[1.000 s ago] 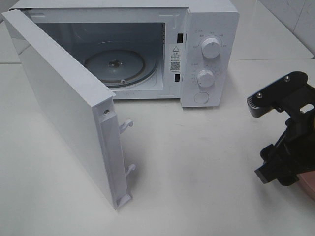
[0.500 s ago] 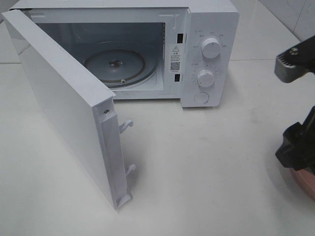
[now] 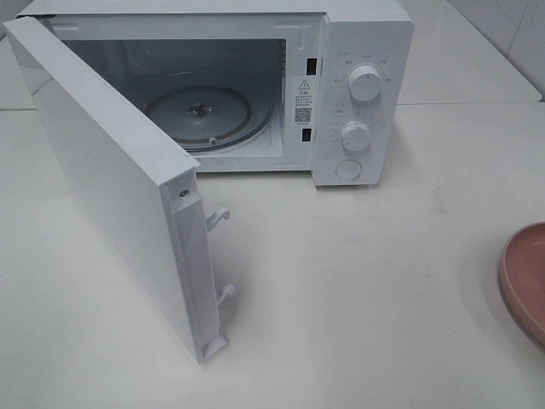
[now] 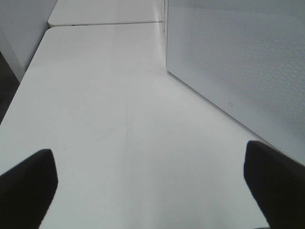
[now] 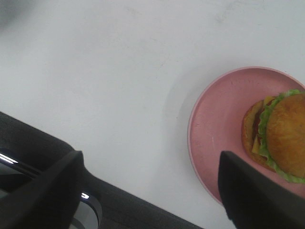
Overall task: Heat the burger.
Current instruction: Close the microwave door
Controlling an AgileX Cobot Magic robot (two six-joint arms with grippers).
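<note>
The burger (image 5: pixel 283 138), with its golden-brown bun and green lettuce frill, lies tipped on a round pink plate (image 5: pixel 219 119) in the right wrist view. My right gripper (image 5: pixel 150 162) hovers open above the table beside the plate, with nothing between its fingers (image 5: pixel 252 195). In the exterior high view only the plate's rim (image 3: pixel 526 273) shows at the right edge; the burger and both grippers are out of that frame. My left gripper (image 4: pixel 147 162) is open over bare table, next to the microwave door's outer face (image 4: pixel 238 57).
The white microwave (image 3: pixel 362 43) stands at the back with its door (image 3: pixel 111 187) swung wide to the left and its glass turntable (image 3: pixel 200 115) bare. A dark band with a shiny metal part (image 5: pixel 86 198) runs past the table edge in the right wrist view.
My right arm has pulled away to the right and out of the exterior high view, uncovering the pink plate's rim. The microwave and its door have not moved.
</note>
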